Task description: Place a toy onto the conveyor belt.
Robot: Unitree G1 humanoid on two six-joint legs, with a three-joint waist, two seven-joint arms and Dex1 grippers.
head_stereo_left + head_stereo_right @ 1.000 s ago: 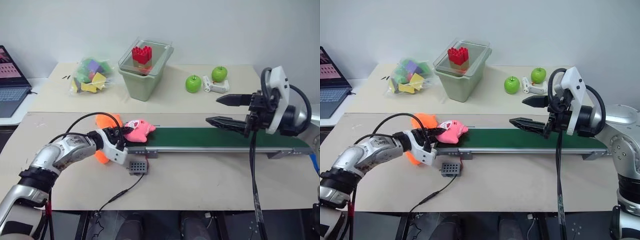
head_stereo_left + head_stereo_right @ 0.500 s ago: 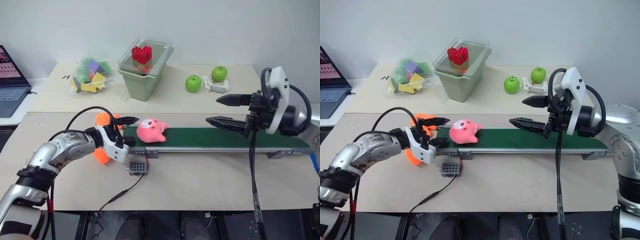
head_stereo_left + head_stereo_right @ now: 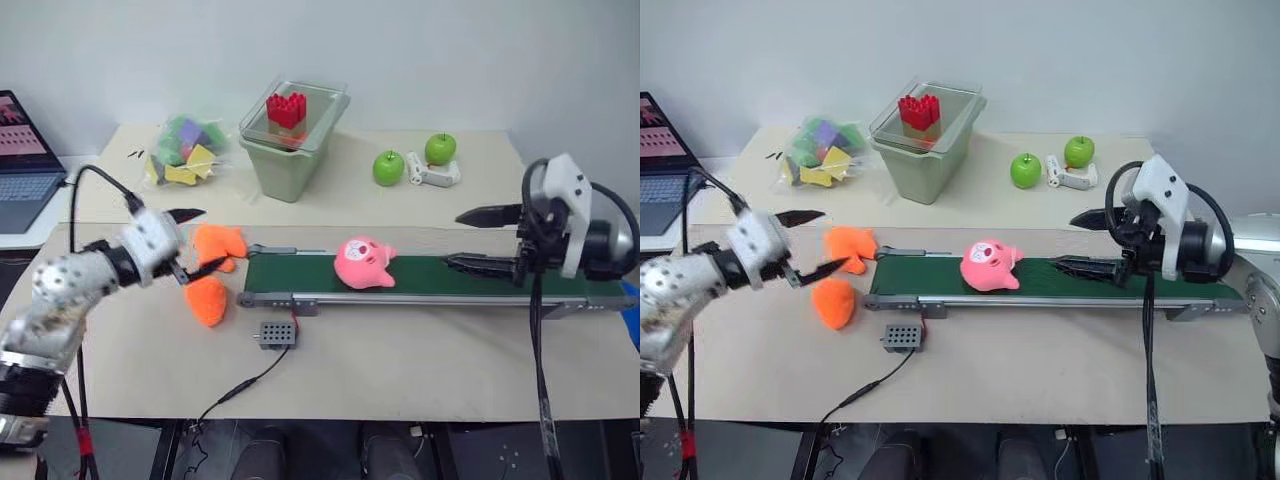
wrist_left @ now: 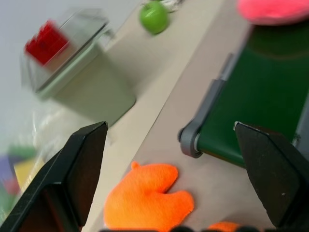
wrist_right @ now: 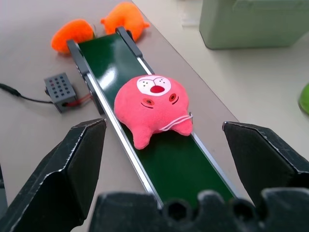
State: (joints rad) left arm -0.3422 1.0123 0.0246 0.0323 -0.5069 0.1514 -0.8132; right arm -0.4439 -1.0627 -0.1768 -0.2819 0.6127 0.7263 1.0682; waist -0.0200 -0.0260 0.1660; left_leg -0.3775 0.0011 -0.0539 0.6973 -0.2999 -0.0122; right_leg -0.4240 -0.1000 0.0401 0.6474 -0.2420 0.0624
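The pink plush toy [image 3: 363,263] lies free on the green conveyor belt [image 3: 480,276], facing the empty, wide-open right gripper [image 3: 487,240] across a clear gap, with the open, empty left gripper [image 3: 196,242] beyond the belt's end

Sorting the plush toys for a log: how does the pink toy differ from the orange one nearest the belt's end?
The pink toy lies on the conveyor belt; the orange toy lies on the table, just off the belt's roller end. The pink toy shows a face with white and dark marks; the orange toy shows no face. The pink toy looks rounder, the orange toy flatter. Both are small, soft plush, and neither is held.
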